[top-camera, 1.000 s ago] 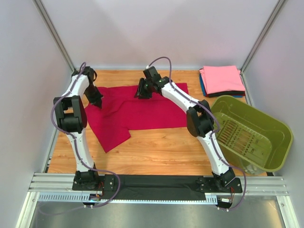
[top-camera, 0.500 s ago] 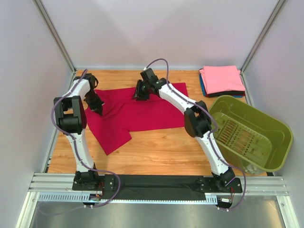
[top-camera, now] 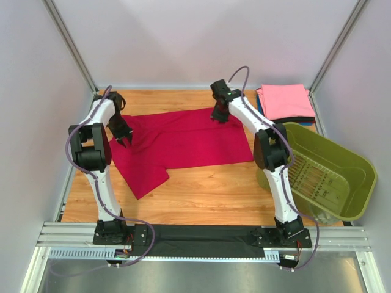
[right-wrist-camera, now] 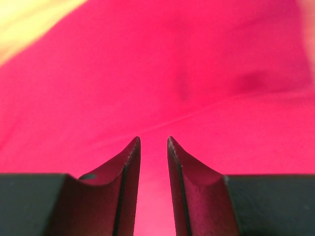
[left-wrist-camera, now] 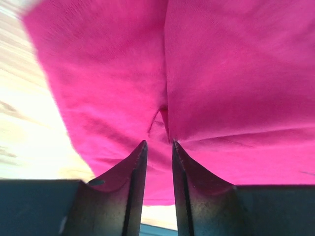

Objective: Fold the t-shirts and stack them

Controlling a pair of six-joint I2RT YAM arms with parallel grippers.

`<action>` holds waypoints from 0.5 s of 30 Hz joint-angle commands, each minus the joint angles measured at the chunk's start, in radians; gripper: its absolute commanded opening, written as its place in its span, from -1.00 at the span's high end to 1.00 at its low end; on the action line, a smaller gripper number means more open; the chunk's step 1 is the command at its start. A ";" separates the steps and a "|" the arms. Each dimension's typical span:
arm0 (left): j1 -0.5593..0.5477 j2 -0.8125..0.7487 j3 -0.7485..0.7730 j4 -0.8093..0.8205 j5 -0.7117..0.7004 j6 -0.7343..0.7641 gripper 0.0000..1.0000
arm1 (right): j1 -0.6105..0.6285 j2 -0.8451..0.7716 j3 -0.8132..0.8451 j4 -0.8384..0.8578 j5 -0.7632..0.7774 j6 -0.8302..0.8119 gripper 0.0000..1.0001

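Spread across the far half of the wooden table [top-camera: 208, 189]: a deep crimson t-shirt [top-camera: 183, 140]. Lies wide from left to right, mostly flat, with one flap running toward the near-left side like a slanted tongue. Shows soft creases, and in the left wrist view a small pucker just ahead of the fingertips.

Over the left end of the cloth, the left hand [top-camera: 125, 139], its fingers [left-wrist-camera: 135, 167] parted by a narrow gap with nothing pinched between them: released. At the far right corner of the cloth, the right hand [top-camera: 220, 116], very close to the fabric. Fingers a little apart there too, with red cloth filling most of the wrist view. Not grasping a fold.

Bare wood on the near side of the shirt, up to the arm bases. Only a thin strip of wood along the far wall. Left end of the shirt near the left table edge.

In the far right corner, a stack of folded t-shirts: a pink square [top-camera: 286, 101] on top, a blue edge [top-camera: 260, 110] and a black edge [top-camera: 296, 120] under it. Just in front of the stack, an olive-green basket [top-camera: 360, 168], standing tilted at the right side of the table, slotted floor visible inside.
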 commanded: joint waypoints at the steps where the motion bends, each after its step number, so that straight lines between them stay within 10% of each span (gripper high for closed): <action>1: -0.010 -0.023 0.139 -0.015 -0.080 0.043 0.31 | -0.068 -0.069 -0.003 -0.113 0.151 0.058 0.39; 15: -0.063 0.156 0.394 0.038 -0.045 0.107 0.19 | -0.176 0.007 0.077 -0.143 0.185 0.098 0.45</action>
